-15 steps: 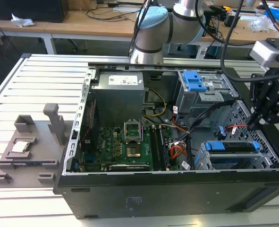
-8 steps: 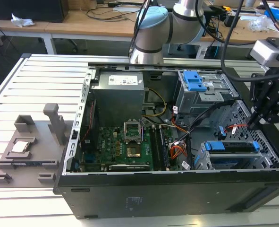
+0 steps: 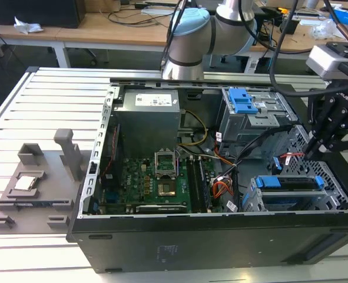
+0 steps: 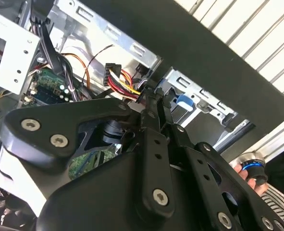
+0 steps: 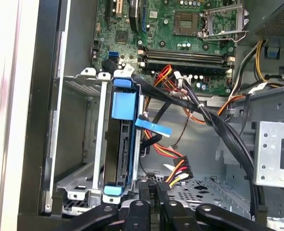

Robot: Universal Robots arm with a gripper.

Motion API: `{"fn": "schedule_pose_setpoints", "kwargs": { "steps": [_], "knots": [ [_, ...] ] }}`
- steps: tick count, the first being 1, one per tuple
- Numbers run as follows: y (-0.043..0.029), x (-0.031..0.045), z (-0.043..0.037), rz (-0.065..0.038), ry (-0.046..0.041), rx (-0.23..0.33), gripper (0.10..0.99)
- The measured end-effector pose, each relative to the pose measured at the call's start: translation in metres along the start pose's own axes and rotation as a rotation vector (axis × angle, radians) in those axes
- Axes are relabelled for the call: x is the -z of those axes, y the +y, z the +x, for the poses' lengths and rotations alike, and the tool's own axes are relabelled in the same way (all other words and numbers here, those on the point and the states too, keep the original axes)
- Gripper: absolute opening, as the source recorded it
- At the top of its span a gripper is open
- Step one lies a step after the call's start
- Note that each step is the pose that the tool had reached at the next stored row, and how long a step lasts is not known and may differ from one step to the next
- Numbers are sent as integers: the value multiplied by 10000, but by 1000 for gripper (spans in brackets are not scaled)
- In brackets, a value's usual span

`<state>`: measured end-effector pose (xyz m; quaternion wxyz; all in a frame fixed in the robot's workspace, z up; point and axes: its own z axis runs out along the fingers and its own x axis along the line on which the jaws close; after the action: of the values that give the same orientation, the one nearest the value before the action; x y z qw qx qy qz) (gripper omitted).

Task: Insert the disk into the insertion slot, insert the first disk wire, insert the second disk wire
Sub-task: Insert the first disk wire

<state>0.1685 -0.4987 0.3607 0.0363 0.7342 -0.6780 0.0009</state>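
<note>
While the disk (image 5: 118,144) sits edge-on inside the insertion slot (image 5: 74,179) of the open computer case (image 3: 221,242), the end effector (image 5: 154,195) hangs just beside its exposed end. Its fingers are pressed close together at the cable of a black connector (image 5: 162,186); whether they pinch it, I cannot tell.

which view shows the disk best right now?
First wrist view: the disk runs edge-on at full length, blue carrier ends visible, inside the insertion slot. The exterior view shows it small, at that view's right. In the second wrist view, a blue tab, possibly its carrier, is visible.
</note>
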Motion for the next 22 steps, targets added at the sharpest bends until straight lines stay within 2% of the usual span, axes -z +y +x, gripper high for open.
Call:
{"fn": "schedule_pose_setpoints", "kwargs": {
  "steps": [2,5,10,17,22],
  "knots": [
    [40,-3,-3,0,0,0,173],
    [41,-3,-3,0,0,-5,173],
    [41,-5,-4,-47,-49,-945,173],
    [41,-6,6,-48,-49,-949,173],
    [55,-19,184,-48,-50,-961,173]
  ]
}}
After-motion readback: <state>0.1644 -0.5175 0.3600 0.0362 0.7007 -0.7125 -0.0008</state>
